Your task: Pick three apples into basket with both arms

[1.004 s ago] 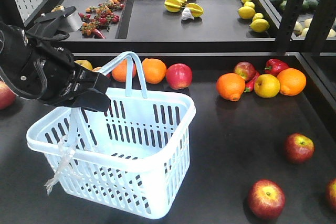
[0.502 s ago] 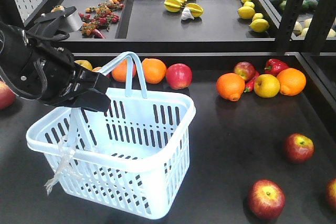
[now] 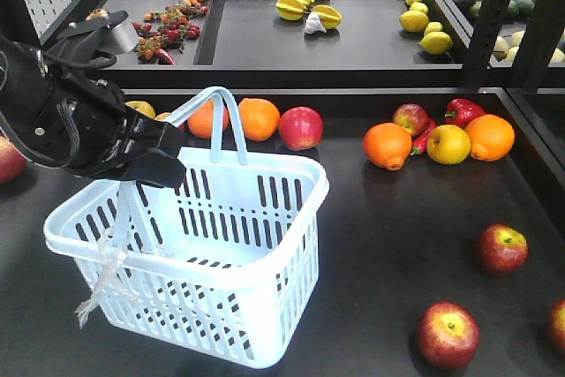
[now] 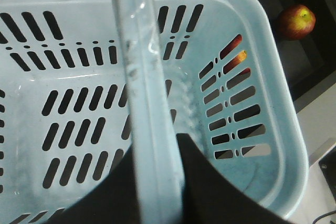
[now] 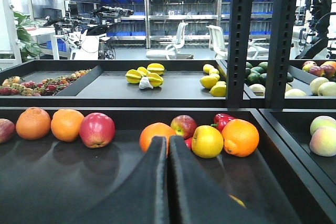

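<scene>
Left tool (image 3: 150,161) clamps both handles of the empty basket (image 3: 177,264), seemingly tilted; a swing could loosen it. Right tool (image 5: 168,182), pinched closed, holds nothing; several apples (image 3: 448,335) wait on the tabletop (image 3: 397,218).

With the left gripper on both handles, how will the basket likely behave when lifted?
Probably light: the basket is empty, thin slotted plastic. Held by the left gripper on both handles together, it may tilt or swing. The thin handles could flex.

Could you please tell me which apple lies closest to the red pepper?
The apple in the back-right cluster, beside the red pepper; the others lie far from it.
</scene>
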You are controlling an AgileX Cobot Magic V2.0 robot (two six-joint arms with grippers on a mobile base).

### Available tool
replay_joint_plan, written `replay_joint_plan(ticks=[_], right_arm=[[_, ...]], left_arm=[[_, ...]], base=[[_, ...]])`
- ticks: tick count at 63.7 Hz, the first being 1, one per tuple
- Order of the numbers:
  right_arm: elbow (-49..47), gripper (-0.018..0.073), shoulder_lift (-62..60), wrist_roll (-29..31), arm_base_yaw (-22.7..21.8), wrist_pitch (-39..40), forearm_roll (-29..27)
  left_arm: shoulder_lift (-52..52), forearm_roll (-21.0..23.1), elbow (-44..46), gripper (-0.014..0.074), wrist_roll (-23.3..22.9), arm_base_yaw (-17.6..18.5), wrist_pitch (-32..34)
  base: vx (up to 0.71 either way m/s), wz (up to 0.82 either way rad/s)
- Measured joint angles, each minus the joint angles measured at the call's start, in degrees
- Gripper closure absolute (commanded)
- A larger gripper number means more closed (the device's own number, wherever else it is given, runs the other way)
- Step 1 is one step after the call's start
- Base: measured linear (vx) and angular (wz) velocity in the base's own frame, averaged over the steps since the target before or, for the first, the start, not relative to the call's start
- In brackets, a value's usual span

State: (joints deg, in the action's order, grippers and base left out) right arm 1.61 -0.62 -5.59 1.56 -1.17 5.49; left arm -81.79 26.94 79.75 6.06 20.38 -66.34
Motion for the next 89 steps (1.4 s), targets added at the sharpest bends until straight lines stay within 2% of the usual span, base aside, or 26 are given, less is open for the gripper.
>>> replay_joint_plan(ticks=[7,14,18,25,36,41,46,67,89], right_arm=[[0.0,0.0564,0.0,0.0,0.0,0.0,0.0],[0.0,0.0564,0.0,0.0,0.0,0.0,0.0],[0.0,0.0564,0.0,0.0,0.0,0.0,0.0],[0.0,0.0564,0.0,0.0,0.0,0.0,0.0],[0.0,0.0564,0.0,0.0,0.0,0.0,0.0],[0.0,0.0564,0.0,0.0,0.0,0.0,0.0],[0.0,0.0564,0.0,0.0,0.0,0.0,0.0],[0.0,0.0564,0.0,-0.04,0.0,0.0,0.0],[0.0,0.0564,0.0,-0.04,0.0,0.0,0.0]], left_arm=[[-0.08,0.0,0.0,0.0604,1.42,0.0,0.11],[-1.11,0.0,0.0,0.0604,7.41,0.0,0.79],[-1.93,0.25,0.0,0.0604,13.16,0.0,1.42],[-3.87,2.16,0.0,0.0604,26.95,0.0,3.06],[-7.6,12.32,0.0,0.0604,51.25,0.0,5.73],[-9.69,17.11,0.0,0.0604,59.94,0.0,6.18],[-11.89,19.8,0.0,0.0604,65.18,0.03,6.32],[-21.32,18.81,0.2,0.0604,70.29,0.03,6.98],[-27.48,17.69,10.2,0.0604,70.84,0.03,3.91]], base=[[0.0,0.0],[0.0,0.0],[0.0,0.0],[0.0,0.0],[0.0,0.0],[0.0,0.0],[0.0,0.0],[0.0,0.0],[0.0,0.0]])
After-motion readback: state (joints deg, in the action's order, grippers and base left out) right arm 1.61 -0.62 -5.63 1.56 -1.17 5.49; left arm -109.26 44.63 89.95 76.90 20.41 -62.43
